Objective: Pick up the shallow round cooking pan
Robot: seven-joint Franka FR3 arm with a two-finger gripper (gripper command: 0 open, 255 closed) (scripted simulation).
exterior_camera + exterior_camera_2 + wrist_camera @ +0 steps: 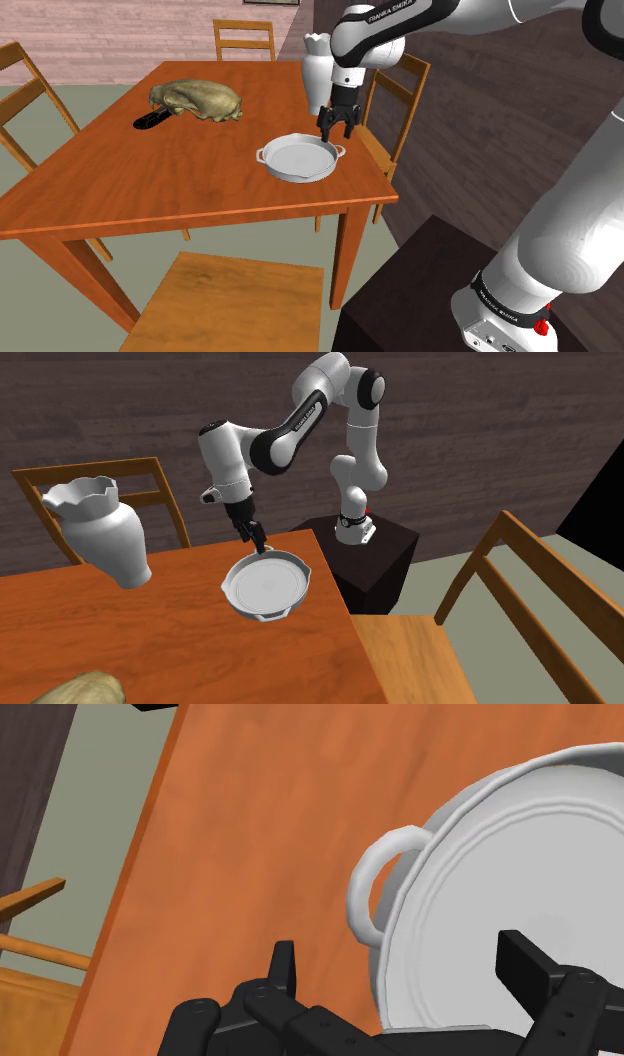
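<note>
A shallow round white pan [297,158] with two small loop handles sits near a corner of the wooden table [150,190]. My black gripper [337,128] hangs just above the pan's rim on the side toward the stand, fingers pointing down and open. In the second exterior view the gripper [258,542] is at the far rim of the pan [266,585]. In the wrist view the two fingers stand apart around the gripper's midpoint [405,959], and the pan [500,894] lies below with its rim between them. One loop handle [372,889] curves just ahead of the fingers. Nothing is held.
A white vase [316,65] stands behind the gripper, close to the arm. A tan lumpy object [197,98] and a black item [150,121] lie farther along the table. Wooden chairs [398,95] surround the table. The table edge [390,190] is close to the pan.
</note>
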